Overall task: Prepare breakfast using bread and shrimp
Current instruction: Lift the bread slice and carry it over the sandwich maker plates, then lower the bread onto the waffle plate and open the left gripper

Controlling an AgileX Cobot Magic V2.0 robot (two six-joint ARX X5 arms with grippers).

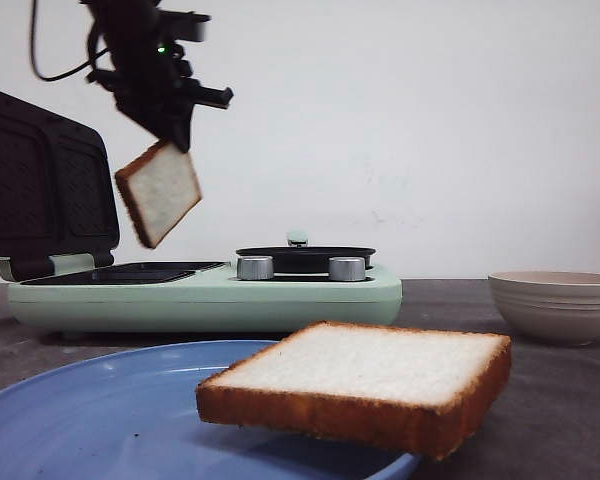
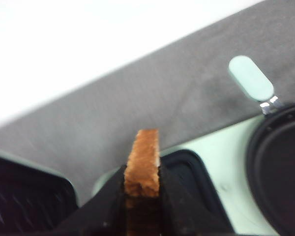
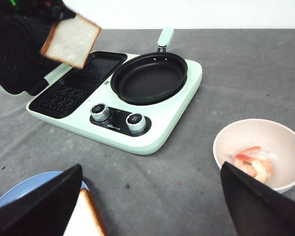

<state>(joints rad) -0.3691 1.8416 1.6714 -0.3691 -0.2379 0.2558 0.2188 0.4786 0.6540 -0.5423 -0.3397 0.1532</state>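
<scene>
Bread slice #1 (image 1: 159,192) held in air by left pincer (image 1: 176,137), clamped on one corner/edge, slice hanging tilted above the open sandwich-press side of the mint-green breakfast maker (image 1: 210,297). Left wrist view: crust edge of that slice pinched tight betw. both fingers (image 2: 175,196), dark grill plate (image 2: 189,182) below. Press lid (image 1: 42,180) stands open, upright at far left. Round black pan (image 3: 149,77) sits on the other half of the appliance, pale green handle (image 3: 165,37) pointing away; two silver knobs (image 3: 118,117) on the front edge. Bread slice #2 (image 1: 365,383) lies flat on blue plate (image 1: 100,410) nearest front camera, one corner overhanging the rim. Shrimp (image 3: 254,163) in beige bowl (image 3: 270,137), on grey tabletop (image 3: 236,73) to the right of the appliance, apart from it. Right pincer (image 3: 152,206) wide apart, holding nothing, fingers framing plate and bowl; hovers above tabletop, not touching anything.
</scene>
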